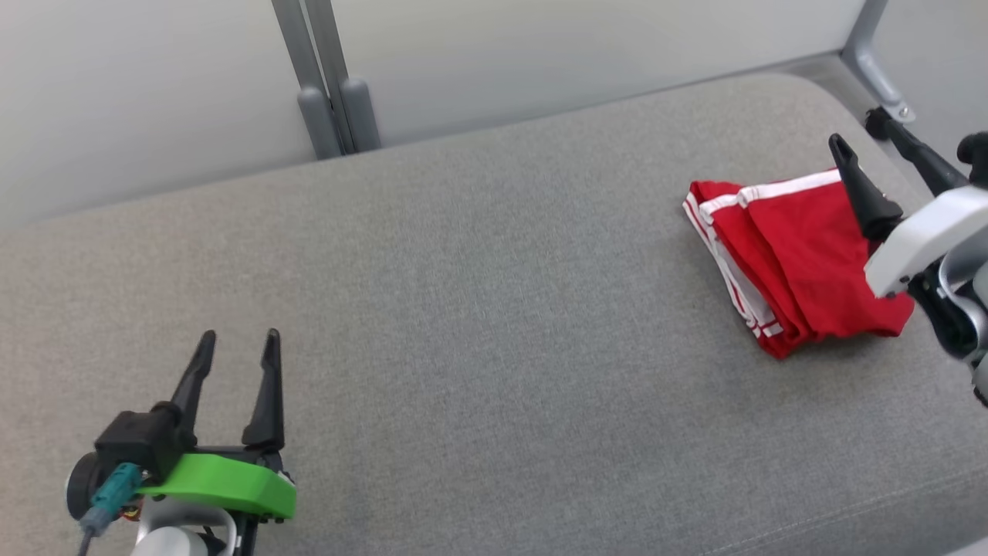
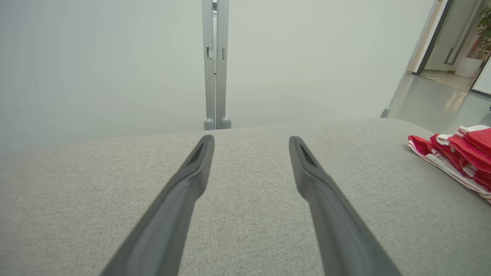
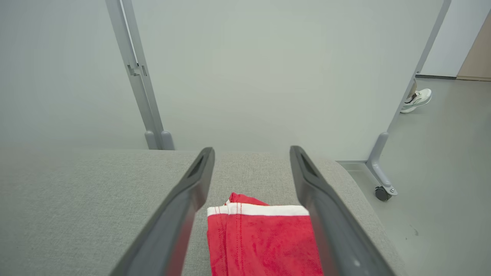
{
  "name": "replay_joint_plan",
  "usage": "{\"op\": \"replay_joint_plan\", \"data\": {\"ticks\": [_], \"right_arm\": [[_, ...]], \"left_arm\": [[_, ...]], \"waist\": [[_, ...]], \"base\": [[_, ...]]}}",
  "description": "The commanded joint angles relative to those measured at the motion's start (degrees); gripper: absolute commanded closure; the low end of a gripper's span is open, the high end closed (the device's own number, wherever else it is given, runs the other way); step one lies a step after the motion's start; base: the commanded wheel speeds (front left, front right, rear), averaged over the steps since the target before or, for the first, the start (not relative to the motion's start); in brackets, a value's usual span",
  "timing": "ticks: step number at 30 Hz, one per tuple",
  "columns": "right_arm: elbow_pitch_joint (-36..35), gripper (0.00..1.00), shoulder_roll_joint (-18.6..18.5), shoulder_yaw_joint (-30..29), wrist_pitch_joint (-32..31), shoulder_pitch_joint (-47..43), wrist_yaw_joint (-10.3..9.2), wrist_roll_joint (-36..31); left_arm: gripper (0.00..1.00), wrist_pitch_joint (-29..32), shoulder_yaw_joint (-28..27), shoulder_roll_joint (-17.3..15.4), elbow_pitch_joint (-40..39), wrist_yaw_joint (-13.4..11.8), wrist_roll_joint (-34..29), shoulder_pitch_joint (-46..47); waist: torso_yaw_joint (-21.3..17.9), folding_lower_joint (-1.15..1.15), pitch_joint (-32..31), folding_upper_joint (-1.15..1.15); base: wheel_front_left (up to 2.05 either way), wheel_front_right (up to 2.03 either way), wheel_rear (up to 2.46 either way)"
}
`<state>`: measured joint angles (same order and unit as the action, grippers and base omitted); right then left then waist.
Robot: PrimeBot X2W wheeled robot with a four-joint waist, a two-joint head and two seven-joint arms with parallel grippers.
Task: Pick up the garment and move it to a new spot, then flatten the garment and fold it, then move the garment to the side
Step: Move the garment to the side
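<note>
Folded red shorts point(image 1: 795, 262) lie at the right end of the grey cushion point(image 1: 463, 309); the right gripper point(image 3: 251, 151), spread wide and empty over them, should lift straight off without snagging, while the left gripper point(image 1: 240, 335) rests open and empty.

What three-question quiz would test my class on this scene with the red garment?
1. True or false: the right pincer is shut on the folded red garment.
2. The garment lies on the grey bench toward the robot's: A left, B middle, C right.
3. What state is the left pincer in?
Key: 1 false, it stands open; 2 C; 3 open, empty.
</note>
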<state>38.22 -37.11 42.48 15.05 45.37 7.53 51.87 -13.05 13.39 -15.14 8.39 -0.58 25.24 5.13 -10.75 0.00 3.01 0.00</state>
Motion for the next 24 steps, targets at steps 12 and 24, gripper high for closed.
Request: {"op": "replay_joint_plan", "data": {"ticks": [12, 24], "right_arm": [[-14.38, 0.00, 9.24, -23.55, 0.11, -24.21, -0.09, -15.19], [-19.29, 0.00, 17.98, -29.75, 0.12, -35.44, -0.08, -24.21]], "left_arm": [[0.00, -1.26, -3.83, -0.12, -0.28, -1.43, 3.35, -4.99], [0.00, -2.17, -7.66, 2.65, 4.45, 0.12, -2.11, -7.90]], "waist": [[2.53, 0.00, -7.02, 0.00], [4.27, 0.00, -7.61, 0.00]], "base": [[0.00, 0.00, 0.00], [0.00, 0.00, 0.00]]}}
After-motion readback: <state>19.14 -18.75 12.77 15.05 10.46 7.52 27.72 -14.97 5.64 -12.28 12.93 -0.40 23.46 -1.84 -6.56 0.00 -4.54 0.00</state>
